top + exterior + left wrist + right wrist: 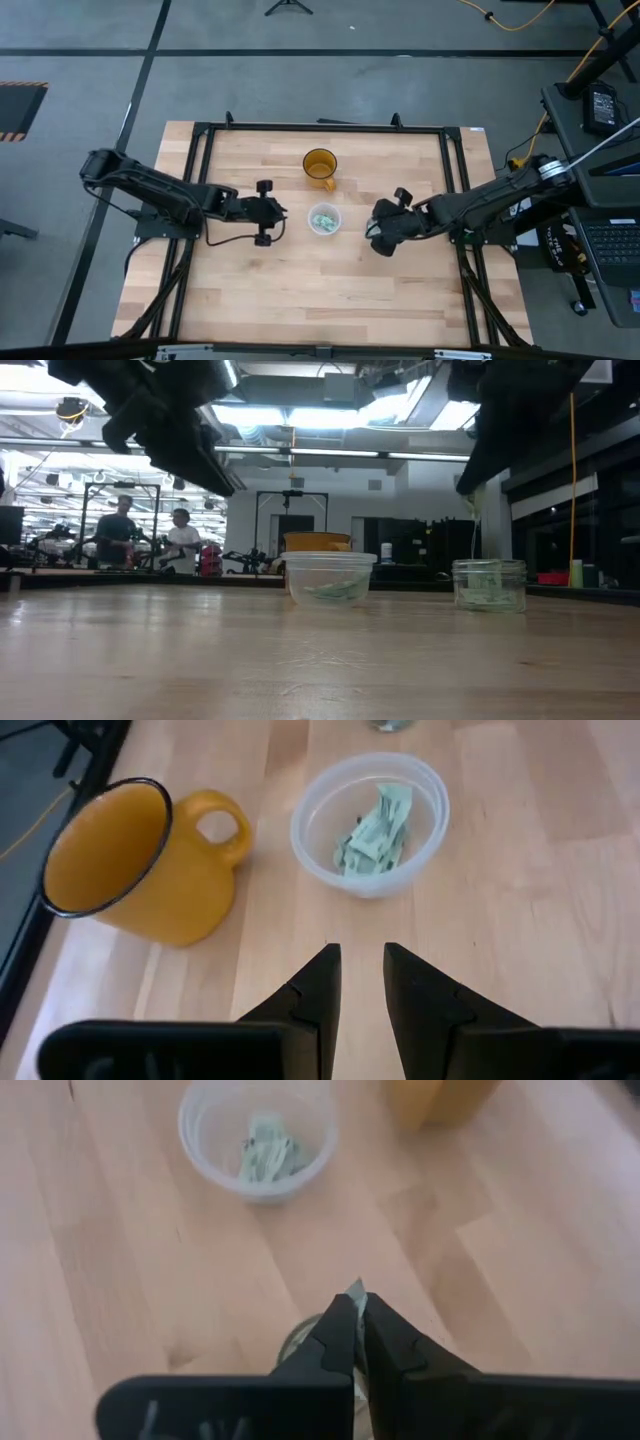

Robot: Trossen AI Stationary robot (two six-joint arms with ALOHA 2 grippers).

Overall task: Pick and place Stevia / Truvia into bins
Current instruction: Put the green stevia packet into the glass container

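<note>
Pinching a Stevia packet [356, 1291] between closed fingers, the right end effector [354, 1312] hides the glass jar [489, 585] beneath it; left end effector [361, 960] slightly spread near the packet-filled clear cup [369, 821].

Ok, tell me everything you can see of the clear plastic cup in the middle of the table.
The round, clear translucent plastic cup stands upright on the light wooden table, near its centre, between the two arms. It is open-topped with a slightly thicker rim. Inside lies a loose heap of small pale green and white paper packets. The amber-orange handled mug stands close by, apart from it. Neither claw touches it.
</note>
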